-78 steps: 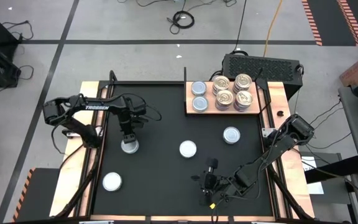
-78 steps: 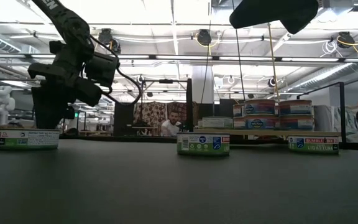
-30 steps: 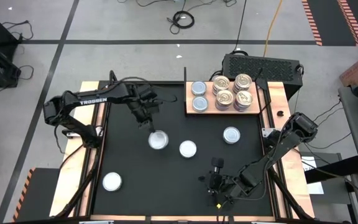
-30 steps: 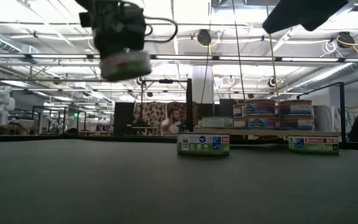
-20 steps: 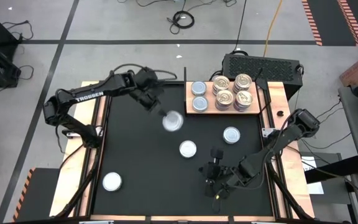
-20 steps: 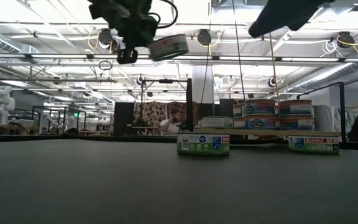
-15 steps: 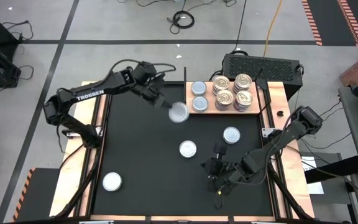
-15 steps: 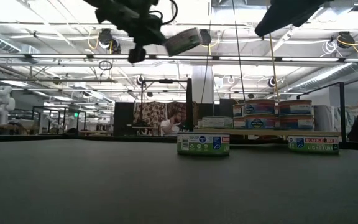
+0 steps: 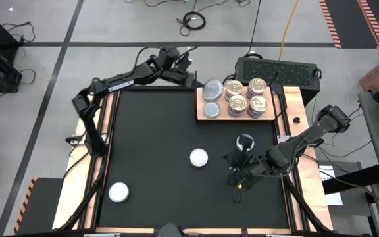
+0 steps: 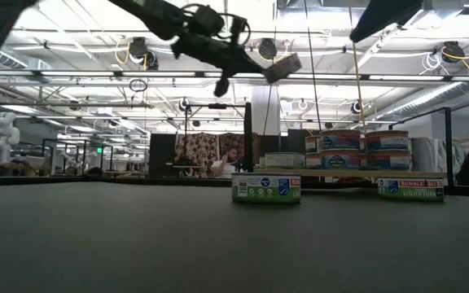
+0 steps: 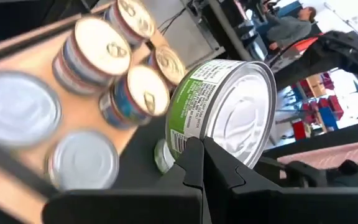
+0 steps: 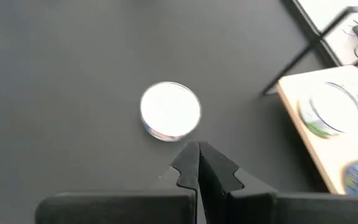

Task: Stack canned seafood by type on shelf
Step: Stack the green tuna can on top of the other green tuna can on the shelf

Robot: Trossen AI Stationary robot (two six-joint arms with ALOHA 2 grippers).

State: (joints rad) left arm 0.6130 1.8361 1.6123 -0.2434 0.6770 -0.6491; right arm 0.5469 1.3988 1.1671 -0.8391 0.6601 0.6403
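Green-label tin (image 11: 229, 112) we are seeing gripped in left end effector (image 9: 199, 83), hovering above shelf (image 9: 239, 113); right end effector (image 9: 244, 146) is hanging closed, empty, over worktop (image 9: 156, 131).

The shelf (image 9: 242, 113) lies at the mat's (image 9: 156, 151) far right corner. On it, two tins (image 9: 210, 109) sit at its left end and four stacks (image 9: 247, 97) to their right. A held tin (image 9: 212, 88) hangs above the shelf's far left corner. Three tins lie on the mat: one mid-table (image 9: 199, 157), one near-left (image 9: 118, 191), one at the right. The right gripper (image 9: 245, 143) hovers right of the middle one.
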